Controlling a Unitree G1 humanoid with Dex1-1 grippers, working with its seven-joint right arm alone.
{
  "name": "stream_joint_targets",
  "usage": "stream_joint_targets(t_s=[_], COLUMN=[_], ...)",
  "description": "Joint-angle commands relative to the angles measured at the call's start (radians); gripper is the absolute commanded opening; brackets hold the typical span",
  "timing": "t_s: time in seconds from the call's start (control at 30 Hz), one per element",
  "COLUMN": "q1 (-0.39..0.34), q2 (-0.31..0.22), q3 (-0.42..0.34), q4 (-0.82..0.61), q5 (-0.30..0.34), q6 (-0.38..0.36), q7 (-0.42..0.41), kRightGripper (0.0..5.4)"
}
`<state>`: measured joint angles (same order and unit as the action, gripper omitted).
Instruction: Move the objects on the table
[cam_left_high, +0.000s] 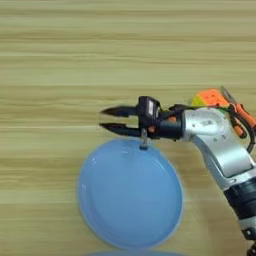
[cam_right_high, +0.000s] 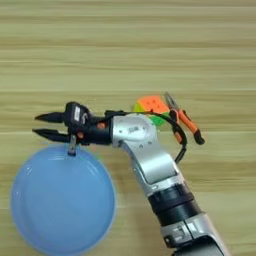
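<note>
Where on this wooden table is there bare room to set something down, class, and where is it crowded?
Free: the whole far band of the light wooden table, beyond the tool, and the near strip left of the large round light-blue plate. Crowded: the right side, where the orange-handled pliers and a multicoloured cube lie behind the silver forearm.

I'm seeing a wooden counter (cam_left_high: 60, 55), striped grain, smooth with a soft matt sheen. The light-blue plate (cam_left_high: 130, 200) looks like smooth plastic, faintly glossy. My forearm (cam_right_high: 150, 160) is brushed silver metal; the gripper (cam_right_high: 42, 125) matt black. The pliers (cam_right_high: 182, 120) carry orange-and-black rubbery handles, and the cube (cam_right_high: 152, 106) beside them is shiny plastic.
</note>
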<state>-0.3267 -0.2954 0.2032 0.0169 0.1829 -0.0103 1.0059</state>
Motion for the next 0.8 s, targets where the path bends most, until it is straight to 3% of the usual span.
stream_joint_targets(t_s=[0.03,0.13,0.3,0.67,0.8], q1=[-0.102,-0.124,-0.168,-0.210,-0.243], q2=[0.014,0.014,-0.031,-0.147,-0.216], q3=[-0.073,-0.111,-0.204,-0.377,-0.460], q4=[0.001,0.008,0.029,0.083,0.151], q5=[-0.003,-0.009,-0.011,0.045,0.082], q6=[-0.033,-0.033,-0.037,-0.047,-0.032], q7=[-0.113,-0.172,-0.253,-0.288,-0.288], kRightGripper=[1.99,2.27,2.75,3.82,4.18])
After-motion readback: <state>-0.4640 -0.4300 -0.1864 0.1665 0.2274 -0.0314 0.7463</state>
